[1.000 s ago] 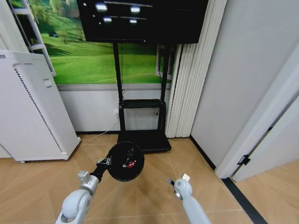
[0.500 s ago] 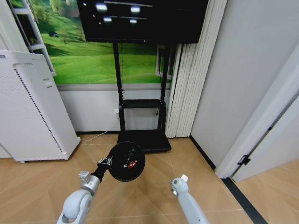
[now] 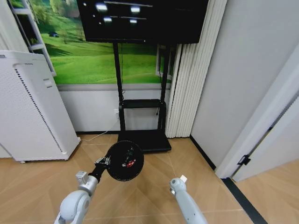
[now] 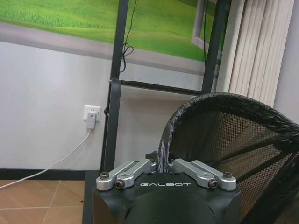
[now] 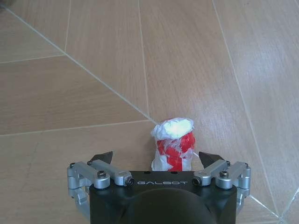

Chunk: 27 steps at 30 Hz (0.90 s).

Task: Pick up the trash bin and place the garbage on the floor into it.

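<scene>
L claw (image 4: pixel 162 164) clamps mesh trash bin (image 3: pixel 124 161) rim. R claw (image 5: pixel 158 158) has dropped lower, jaws wide astride red-and-white wrapper (image 5: pixel 173 143); grab looks imminent.

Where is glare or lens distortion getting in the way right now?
Head view: ceiling lights reflect as bright spots on the dark screen, and the door frame at right bows from the wide lens. Right wrist view: the red-and-white piece has a blown-out white top. Left wrist view: evenly lit, trash bin mesh sharp.
</scene>
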Motion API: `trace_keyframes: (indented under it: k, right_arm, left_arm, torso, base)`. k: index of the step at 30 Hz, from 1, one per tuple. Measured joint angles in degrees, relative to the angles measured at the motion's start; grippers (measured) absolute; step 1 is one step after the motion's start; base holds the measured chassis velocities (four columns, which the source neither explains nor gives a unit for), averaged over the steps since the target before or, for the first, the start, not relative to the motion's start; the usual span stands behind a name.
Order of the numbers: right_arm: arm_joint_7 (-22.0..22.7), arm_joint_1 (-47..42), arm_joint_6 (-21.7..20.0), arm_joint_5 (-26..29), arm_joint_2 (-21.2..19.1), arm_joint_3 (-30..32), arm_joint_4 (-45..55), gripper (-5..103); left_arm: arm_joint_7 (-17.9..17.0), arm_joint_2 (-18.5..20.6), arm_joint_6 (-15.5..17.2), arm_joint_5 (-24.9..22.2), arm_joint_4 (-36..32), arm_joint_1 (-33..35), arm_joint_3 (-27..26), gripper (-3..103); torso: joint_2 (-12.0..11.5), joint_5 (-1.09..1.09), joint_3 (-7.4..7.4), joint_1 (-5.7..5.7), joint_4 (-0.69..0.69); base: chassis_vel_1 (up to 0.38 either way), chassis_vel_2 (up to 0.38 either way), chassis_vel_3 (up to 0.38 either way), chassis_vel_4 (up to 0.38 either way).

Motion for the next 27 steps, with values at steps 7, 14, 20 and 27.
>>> trace_keyframes:
  k: [7,14,20,27]
  right_arm:
    - [-1.35,1.1,1.19,-2.03,-0.57,-0.09,-3.0,100]
    - [-3.36,1.7,2.39,-2.48,-1.05,-0.12,-5.61,82]
    - [-3.86,1.69,2.71,-2.5,-1.32,-0.19,-5.93,60]
    - [-3.85,1.34,2.71,-2.25,-1.79,-0.13,-5.55,38]
  left_arm:
    - [0.0,-0.16,0.07,-0.01,-0.16,-0.04,0.32,3]
    - [-0.23,0.06,0.21,-0.07,-0.23,-0.36,0.56,3]
    - [-0.37,-0.11,0.3,-0.07,-0.22,-0.76,0.69,3]
    - [-0.42,-0.25,0.35,-0.07,-0.24,-0.72,0.75,3]
  torso:
    - [0.0,0.0,0.0,0.0,0.0]
    - [0.0,0.0,0.0,0.0,0.0]
    - [0.0,0.0,0.0,0.0,0.0]
    - [0.0,0.0,0.0,0.0,0.0]
  base:
    - [0.0,0.0,0.0,0.0]
    - [0.0,0.0,0.0,0.0]
    - [0.0,0.0,0.0,0.0]
    - [0.0,0.0,0.0,0.0]
